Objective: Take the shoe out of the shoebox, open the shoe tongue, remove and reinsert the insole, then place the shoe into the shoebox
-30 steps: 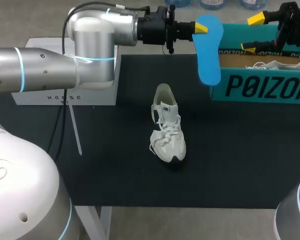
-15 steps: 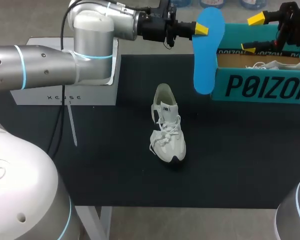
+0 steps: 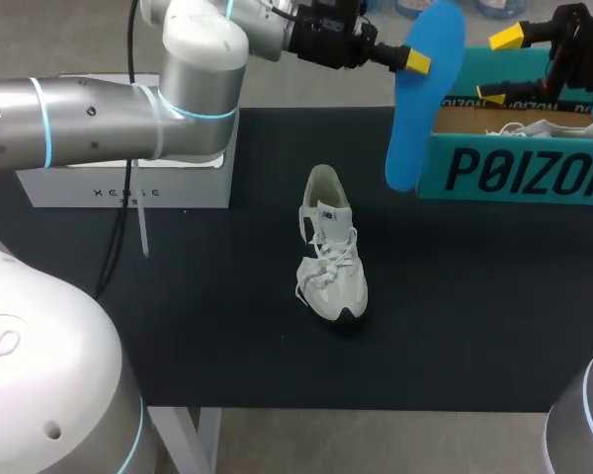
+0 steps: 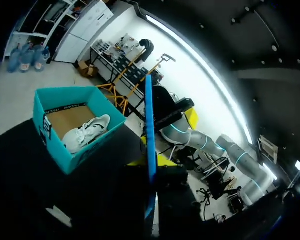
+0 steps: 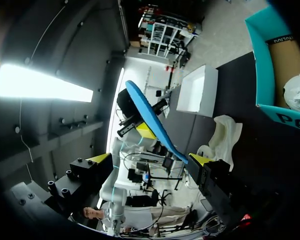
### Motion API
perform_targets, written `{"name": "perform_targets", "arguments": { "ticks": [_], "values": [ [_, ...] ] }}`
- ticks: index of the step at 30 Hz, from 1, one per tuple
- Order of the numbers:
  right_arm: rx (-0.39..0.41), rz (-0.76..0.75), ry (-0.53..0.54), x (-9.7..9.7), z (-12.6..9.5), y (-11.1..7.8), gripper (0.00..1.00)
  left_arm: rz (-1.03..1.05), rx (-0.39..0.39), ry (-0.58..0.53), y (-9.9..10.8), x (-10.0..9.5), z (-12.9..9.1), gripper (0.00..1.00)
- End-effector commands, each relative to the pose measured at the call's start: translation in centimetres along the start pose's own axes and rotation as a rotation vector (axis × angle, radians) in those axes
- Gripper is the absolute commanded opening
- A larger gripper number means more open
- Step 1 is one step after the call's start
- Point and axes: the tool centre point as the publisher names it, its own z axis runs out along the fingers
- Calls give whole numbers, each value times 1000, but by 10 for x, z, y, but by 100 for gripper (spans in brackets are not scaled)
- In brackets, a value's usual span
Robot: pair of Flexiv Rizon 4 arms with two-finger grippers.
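Two hands hung high over bench, 12 to 2 o'clock. Left hand clamped on insole, which hung near-upright at box's 9 o'clock. Right hand, fingers apart, hovered over box. Shoe lay mid-bench, toe toward 6; second shoe lay in box.

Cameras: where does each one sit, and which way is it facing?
Head view: above and behind, looking down on the table; both arms show, left gripper holding the insole.
Left wrist view: on the left wrist, looking along the insole's edge to the shoebox; its gripper plainly shows.
Right wrist view: on the right wrist, facing the left arm; its open right gripper shows.
Shared: insole and shoebox appear in all three.
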Motion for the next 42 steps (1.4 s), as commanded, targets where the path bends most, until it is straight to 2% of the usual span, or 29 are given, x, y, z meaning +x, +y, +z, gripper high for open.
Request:
{"name": "perform_targets", "arguments": {
  "ticks": [1, 5, 6, 7, 9, 10, 12, 22, 25, 26, 27, 28, 37, 39, 42],
  "values": [
    [1, 0, -1, -1, 1, 1, 100, 615, -9, -429, 3, 8, -2, 0],
    [1, 0, -1, -1, 1, 1, 100, 615, -9, -429, 3, 8, -2, 0],
    [1, 0, -1, -1, 1, 1, 100, 639, 48, -401, 3, 9, -3, 0],
    [1, 0, -1, -1, 1, 1, 100, 668, 52, -476, 2, 5, -6, 0],
    [1, 0, -1, -1, 1, 1, 100, 705, 152, -407, -1, 6, -9, 0],
    [1, 0, -1, -1, 1, 1, 100, 722, 164, -404, -1, 5, -10, 0],
    [1, 0, -1, -1, 1, 1, 100, 733, 244, -332, -2, 5, -12, 0],
    [1, 0, -1, -1, 1, 1, 100, 700, 511, -144, -1, 1, -25, 0],
    [1, 0, -1, -1, 1, 1, 100, 694, 497, -165, -1, 0, -26, 0],
    [1, 0, -1, -1, 1, 1, 100, 687, 459, -190, -3, 1, -25, 0],
    [1, 0, -1, -1, 1, 1, 100, 703, 387, -227, -4, 2, -22, 0],
    [1, 0, -1, -1, 1, 1, 100, 721, 371, -224, -5, 5, -21, 0],
    [1, 0, -1, -1, 1, 1, 100, 721, 371, -224, -5, 5, -21, 0],
    [1, 0, -1, -1, 1, 1, 100, 833, 300, -221, -9, 11, -18, 0],
    [1, 0, -1, -1, 1, 1, 100, 971, 250, -165, -12, 17, -20, 0]
  ]
}}
